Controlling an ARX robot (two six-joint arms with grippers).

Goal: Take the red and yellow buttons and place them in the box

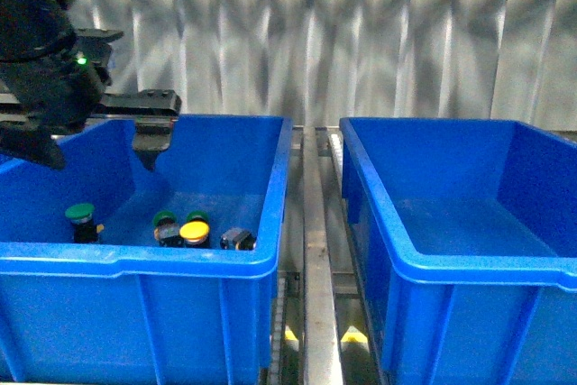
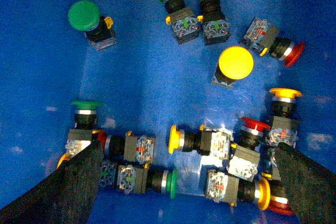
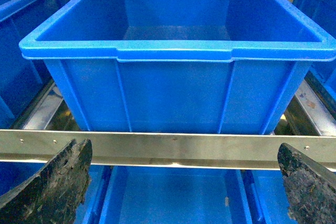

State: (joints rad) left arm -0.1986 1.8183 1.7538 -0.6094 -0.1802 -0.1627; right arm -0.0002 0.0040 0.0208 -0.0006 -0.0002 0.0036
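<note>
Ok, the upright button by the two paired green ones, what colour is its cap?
Yellow; that yellow button shows best in the left wrist view.

The box (image 1: 469, 326) at the right of the front view is bright blue all over, and the crate (image 1: 135, 313) at the left is the same blue. In the left wrist view, against that blue, the red and yellow buttons (image 2: 235, 62) show a plain yellow cap at centre right and a red cap (image 2: 295, 53) at upper right; green caps (image 2: 84, 15) sit along the top. Their bodies are dark. The left pincer (image 2: 187, 150) has black fingers (image 2: 73, 187). The wall (image 1: 361, 51) is grey, streaked with light and shadow.
</note>
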